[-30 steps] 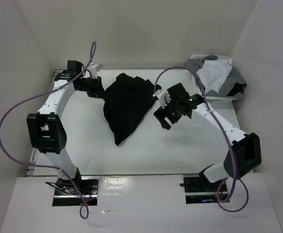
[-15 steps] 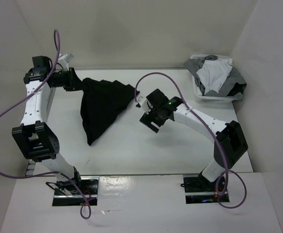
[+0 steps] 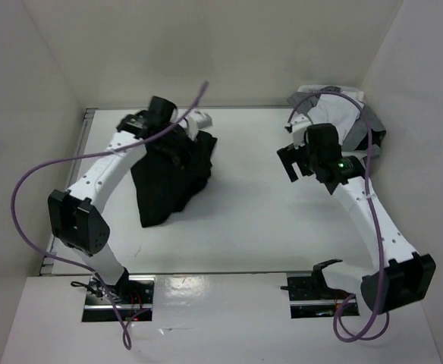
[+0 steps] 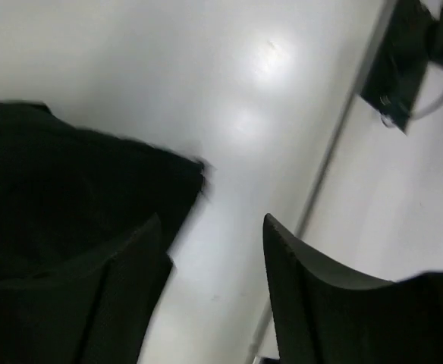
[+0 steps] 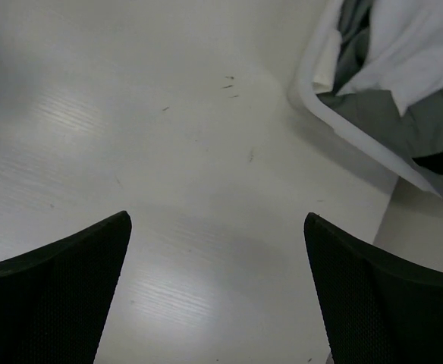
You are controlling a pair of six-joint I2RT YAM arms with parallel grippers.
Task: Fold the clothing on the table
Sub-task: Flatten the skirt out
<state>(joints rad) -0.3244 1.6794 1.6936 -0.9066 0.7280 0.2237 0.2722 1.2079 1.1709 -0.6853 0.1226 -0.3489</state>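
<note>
Folding underway: clothing point(image 3: 168, 189) bunched at ten o'clock; left claw point(image 4: 212, 220), right claw point(image 5: 218, 220) both open, empty; next: grasp an edge.

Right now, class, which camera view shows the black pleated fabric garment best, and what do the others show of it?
Top external: nearly the whole black pleated fabric garment lies heaped on the white table. Left wrist catches only a blurred dark edge; right wrist shows none of it.
</note>
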